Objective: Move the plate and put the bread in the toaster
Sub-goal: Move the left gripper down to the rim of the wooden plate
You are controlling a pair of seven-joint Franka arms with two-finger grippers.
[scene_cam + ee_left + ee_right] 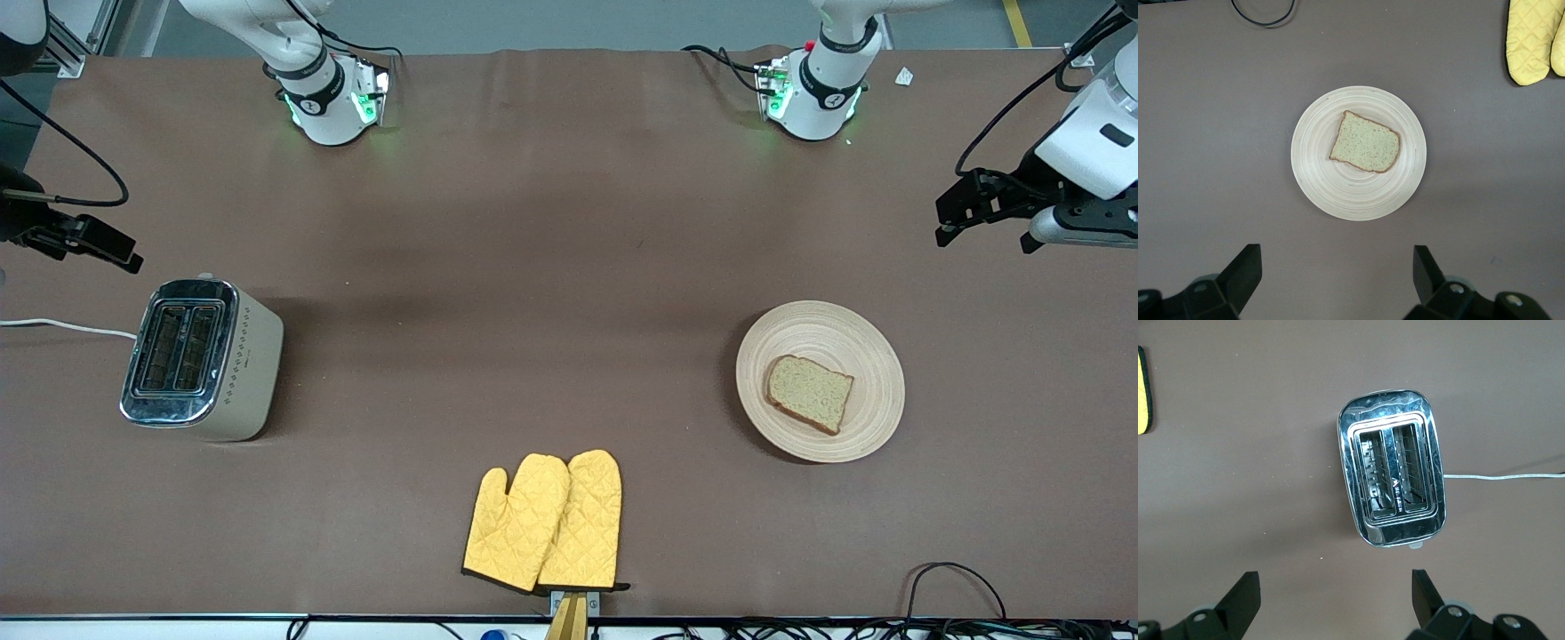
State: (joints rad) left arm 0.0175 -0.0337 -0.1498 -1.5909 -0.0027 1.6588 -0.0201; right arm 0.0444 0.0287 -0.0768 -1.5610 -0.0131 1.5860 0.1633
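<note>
The pale wooden plate (pixel 876 356) lies on the brown table toward the left arm's end, with the slice of bread (pixel 808 392) flat on it. Both also show in the left wrist view, the plate (pixel 1338 193) and the bread (pixel 1365 142). The beige toaster (pixel 253 356) with its chrome top stands toward the right arm's end, both slots empty; it also shows in the right wrist view (pixel 1391 477). My left gripper (pixel 951 218) hangs open and empty in the air over the table near the left arm's end, away from the plate. My right gripper (pixel 93 244) hangs open and empty over the table beside the toaster.
A pair of yellow oven mitts (pixel 544 522) lies at the table's near edge, midway along it. The toaster's white cord (pixel 62 325) runs off the right arm's end of the table. Black cables (pixel 951 578) loop at the near edge below the plate.
</note>
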